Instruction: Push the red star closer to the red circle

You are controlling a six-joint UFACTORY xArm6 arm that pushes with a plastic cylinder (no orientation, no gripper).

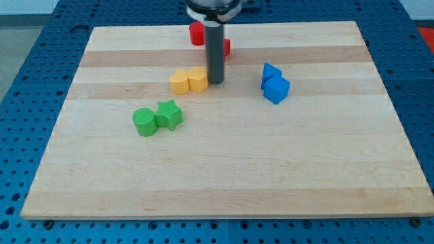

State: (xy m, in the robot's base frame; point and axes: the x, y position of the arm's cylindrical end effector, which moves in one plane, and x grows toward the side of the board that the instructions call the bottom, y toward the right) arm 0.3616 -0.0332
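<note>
The red circle [196,33] stands near the view's top, left of the rod. A second red block, the red star [226,47], shows only as a sliver at the rod's right edge; the rod hides most of it. My tip [216,82] rests on the board just right of the yellow blocks, below both red blocks. The two red blocks lie close together, with the rod passing in front of the gap between them.
A yellow hexagon [180,81] and a yellow block [198,78] touch each other left of my tip. A green cylinder [144,122] and a green star [169,114] sit at lower left. Two blue blocks [274,84] sit at the right. The wooden board [224,169] lies on a blue pegboard.
</note>
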